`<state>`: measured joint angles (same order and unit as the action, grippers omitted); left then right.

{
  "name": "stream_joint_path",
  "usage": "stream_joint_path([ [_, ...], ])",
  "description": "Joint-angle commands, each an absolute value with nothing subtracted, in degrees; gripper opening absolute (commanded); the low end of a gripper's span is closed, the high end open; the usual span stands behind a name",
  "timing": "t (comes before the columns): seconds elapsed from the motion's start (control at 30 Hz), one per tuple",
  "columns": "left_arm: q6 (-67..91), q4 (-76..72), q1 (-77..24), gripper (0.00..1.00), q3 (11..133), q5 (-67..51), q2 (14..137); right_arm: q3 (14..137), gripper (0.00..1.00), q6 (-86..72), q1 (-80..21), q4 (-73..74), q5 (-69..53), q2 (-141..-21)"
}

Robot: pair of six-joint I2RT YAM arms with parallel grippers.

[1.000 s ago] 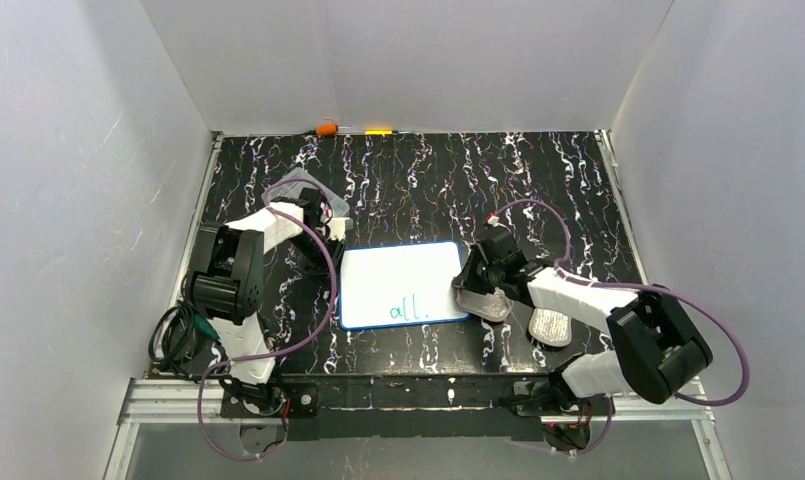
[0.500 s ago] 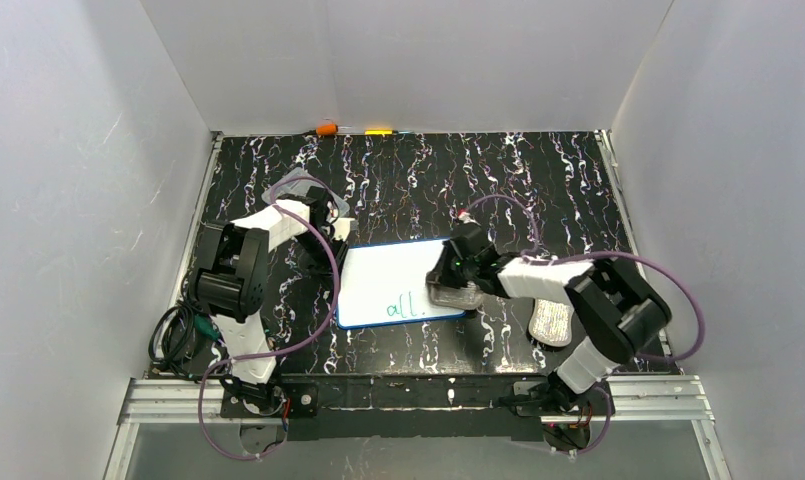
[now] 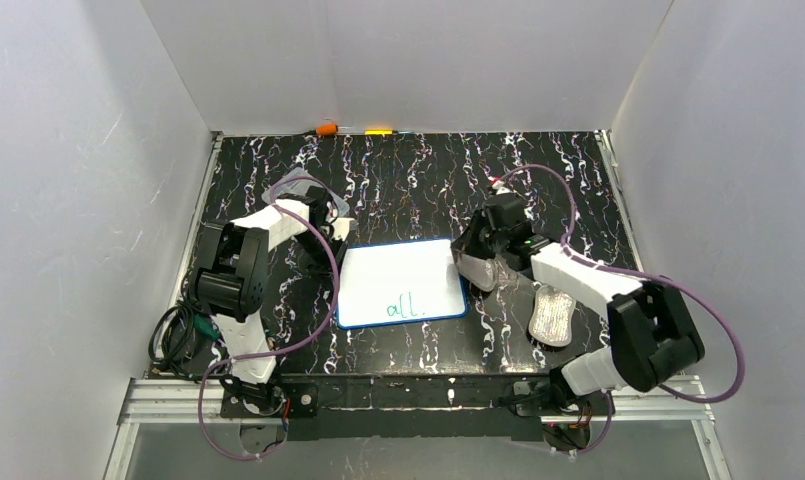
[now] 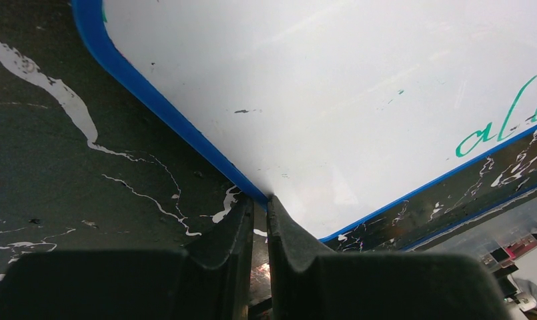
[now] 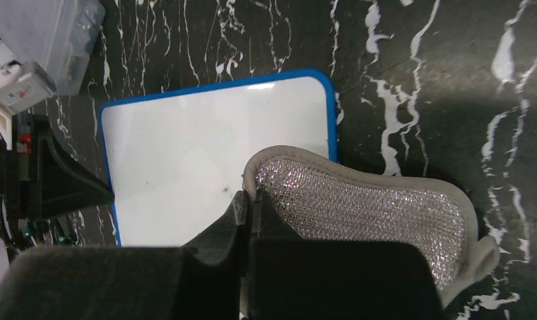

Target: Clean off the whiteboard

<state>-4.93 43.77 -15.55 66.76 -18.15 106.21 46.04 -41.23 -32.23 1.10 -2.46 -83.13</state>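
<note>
The whiteboard (image 3: 398, 275) lies flat on the dark marbled table, with green writing "all." (image 3: 408, 308) near its front edge. My left gripper (image 3: 331, 262) is shut on the board's blue left rim, which shows between its fingertips in the left wrist view (image 4: 260, 200); the board (image 4: 332, 93) and the writing (image 4: 499, 127) show there too. My right gripper (image 3: 475, 258) is shut on the edge of a grey mesh pad (image 3: 478, 273) at the board's right edge. In the right wrist view this gripper (image 5: 249, 197) holds the pad (image 5: 365, 207) over a corner of the board (image 5: 199, 147).
A second grey oval pad (image 3: 551, 313) lies on the table to the right of the board. A clear plastic box (image 3: 313, 192) sits behind the left arm and shows in the right wrist view (image 5: 52, 33). An orange object (image 3: 326, 129) and a yellow one (image 3: 380, 131) lie at the back wall.
My right gripper carried the pad left onto the board's right part, then back right and farther away to the board's right edge. The green writing is unchanged. The left gripper stayed put.
</note>
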Motion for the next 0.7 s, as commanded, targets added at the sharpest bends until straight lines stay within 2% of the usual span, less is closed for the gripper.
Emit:
stream_joint_path([
  [0.0, -6.6, 39.1, -15.7, 0.09, 66.1, -15.9, 108.5, 44.0, 0.01, -37.4, -29.6, 5.0, -3.8, -80.2],
  [0.23, -6.4, 39.0, -15.7, 0.09, 66.0, -16.4, 108.9, 40.3, 0.01, -41.6, -31.8, -3.5, -6.9, -83.6],
  [0.43, -5.9, 38.9, -15.7, 0.08, 66.1, -17.6, 109.6, 39.2, 0.01, -44.7, -38.8, -9.2, -6.1, -91.0],
  [0.67, -5.7, 38.8, -15.7, 0.05, 66.3, -18.1, 110.3, 47.0, 0.01, -46.4, -48.8, -12.9, -4.6, -101.8],
])
